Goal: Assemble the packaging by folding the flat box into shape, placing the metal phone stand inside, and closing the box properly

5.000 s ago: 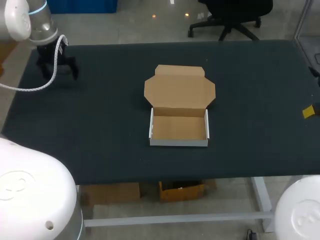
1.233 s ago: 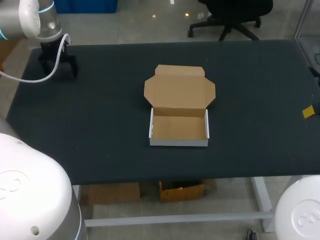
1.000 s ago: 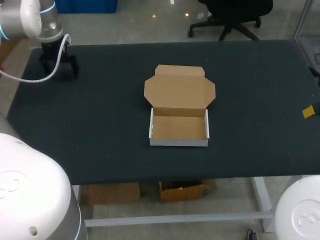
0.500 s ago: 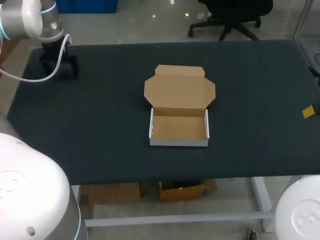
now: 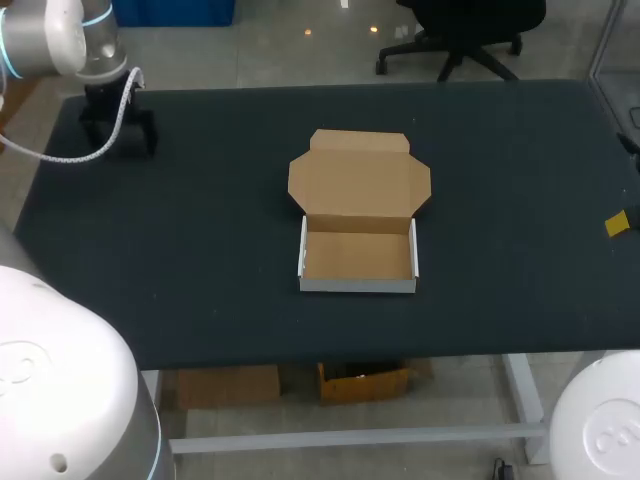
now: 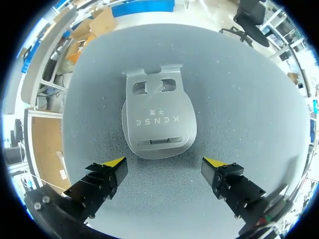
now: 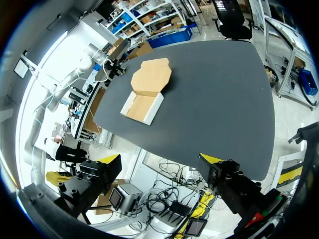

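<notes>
The cardboard box (image 5: 358, 255) stands at the table's middle as a folded tray, its brown lid (image 5: 360, 180) lying open flat behind it; the box (image 7: 146, 92) is empty. A grey metal phone stand (image 6: 158, 119) lies flat on the dark table just ahead of my left gripper (image 6: 164, 167), which hovers above it, open and apart from it. In the head view that left gripper (image 5: 117, 138) is at the far left corner and hides the stand. My right gripper (image 7: 160, 160) is open and empty, off the table's right side; one yellow fingertip (image 5: 617, 224) shows at the edge.
The dark table (image 5: 200, 250) is bare around the box on all sides. Its front edge runs just below the tray. A white cable (image 5: 60, 155) loops from my left arm over the far left corner.
My left arm's upper part has shifted slightly while its gripper stays over the far left corner. The box and my right arm have not moved.
</notes>
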Controlling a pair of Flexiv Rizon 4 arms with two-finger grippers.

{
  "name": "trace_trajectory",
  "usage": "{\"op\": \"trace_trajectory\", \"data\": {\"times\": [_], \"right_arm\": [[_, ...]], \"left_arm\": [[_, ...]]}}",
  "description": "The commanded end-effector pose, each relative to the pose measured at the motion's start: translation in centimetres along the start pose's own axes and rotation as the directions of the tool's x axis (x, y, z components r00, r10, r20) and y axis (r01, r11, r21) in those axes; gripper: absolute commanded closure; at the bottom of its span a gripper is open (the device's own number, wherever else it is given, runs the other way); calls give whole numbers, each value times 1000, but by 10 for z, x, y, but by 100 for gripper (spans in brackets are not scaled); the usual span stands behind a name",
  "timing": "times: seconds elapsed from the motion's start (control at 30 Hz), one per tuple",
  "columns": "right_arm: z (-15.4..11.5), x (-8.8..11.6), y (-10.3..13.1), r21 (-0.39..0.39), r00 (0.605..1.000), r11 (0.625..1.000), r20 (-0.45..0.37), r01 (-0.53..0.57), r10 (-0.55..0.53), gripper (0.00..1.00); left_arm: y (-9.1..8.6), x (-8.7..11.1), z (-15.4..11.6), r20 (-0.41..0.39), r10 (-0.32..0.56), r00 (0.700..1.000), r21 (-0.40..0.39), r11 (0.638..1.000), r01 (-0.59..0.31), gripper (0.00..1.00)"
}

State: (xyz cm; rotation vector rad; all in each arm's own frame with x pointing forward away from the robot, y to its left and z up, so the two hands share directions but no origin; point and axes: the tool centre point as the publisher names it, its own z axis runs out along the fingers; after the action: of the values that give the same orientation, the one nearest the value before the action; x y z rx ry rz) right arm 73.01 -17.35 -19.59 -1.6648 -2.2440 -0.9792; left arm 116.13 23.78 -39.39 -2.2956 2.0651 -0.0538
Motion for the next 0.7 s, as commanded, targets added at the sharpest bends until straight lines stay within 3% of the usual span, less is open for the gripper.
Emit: {"op": "trace_trajectory", "data": {"times": [0.03,0.7], "right_arm": [[-1,0,0,1,1000,1000,-2,1,-1,0],[-1,0,0,1,1000,1000,-2,1,-1,0]], "left_arm": [[-5,0,3,2,-1,1000,-10,1000,1,0],[-12,0,4,17,-5,1000,-10,1000,5,0]]}}
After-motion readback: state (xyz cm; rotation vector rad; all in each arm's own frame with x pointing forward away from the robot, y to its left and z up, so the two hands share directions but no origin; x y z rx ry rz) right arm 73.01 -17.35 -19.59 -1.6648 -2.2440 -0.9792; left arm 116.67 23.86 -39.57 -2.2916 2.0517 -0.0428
